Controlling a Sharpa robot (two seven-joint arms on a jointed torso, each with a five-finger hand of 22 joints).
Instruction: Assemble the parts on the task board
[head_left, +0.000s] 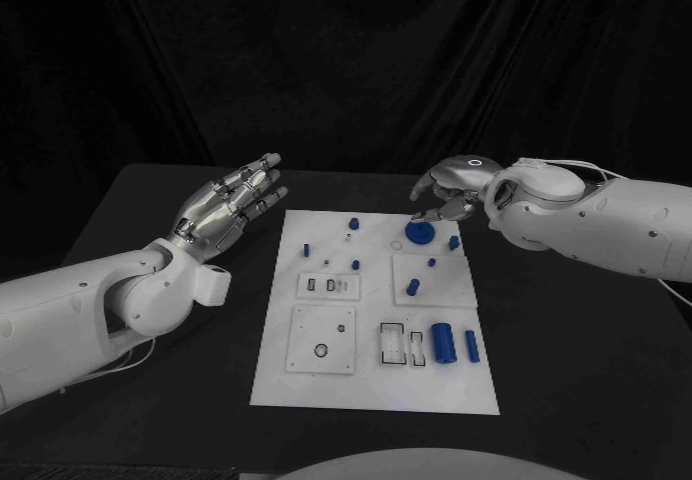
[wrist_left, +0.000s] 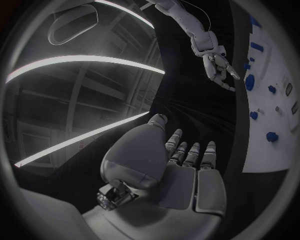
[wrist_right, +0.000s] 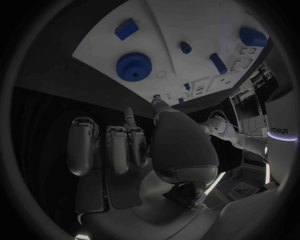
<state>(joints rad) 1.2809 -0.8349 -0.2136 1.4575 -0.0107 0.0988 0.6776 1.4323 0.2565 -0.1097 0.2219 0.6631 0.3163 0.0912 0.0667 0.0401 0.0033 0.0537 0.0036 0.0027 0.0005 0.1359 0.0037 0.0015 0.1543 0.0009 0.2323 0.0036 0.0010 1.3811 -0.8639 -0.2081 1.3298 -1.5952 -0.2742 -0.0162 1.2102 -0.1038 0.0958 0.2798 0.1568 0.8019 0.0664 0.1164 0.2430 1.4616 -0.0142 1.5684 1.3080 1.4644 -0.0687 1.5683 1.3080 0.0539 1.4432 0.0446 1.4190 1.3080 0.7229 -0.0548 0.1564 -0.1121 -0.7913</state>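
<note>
Blue gear (head_left: 418, 234) on white board (head_left: 289, 385): best pinched by the rim, lowering straight. Right hand (head_left: 450, 192) just above, fingers curled, empty. Left hand (head_left: 231, 205) spread open, holding nothing.

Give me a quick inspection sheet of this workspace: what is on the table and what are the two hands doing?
Surface: black table, bare beside the board.
Job's things: white task board with small blue parts; a blue gear at its far end, a large blue cylinder near its front.
Clutter: nothing seen.
Hands: left hand open, fingers spread, left of the board; right hand above the gear, fingers curled, holding nothing.
Cables: thin white cable on the right arm.
Surroundings: dark curtain behind.
</note>
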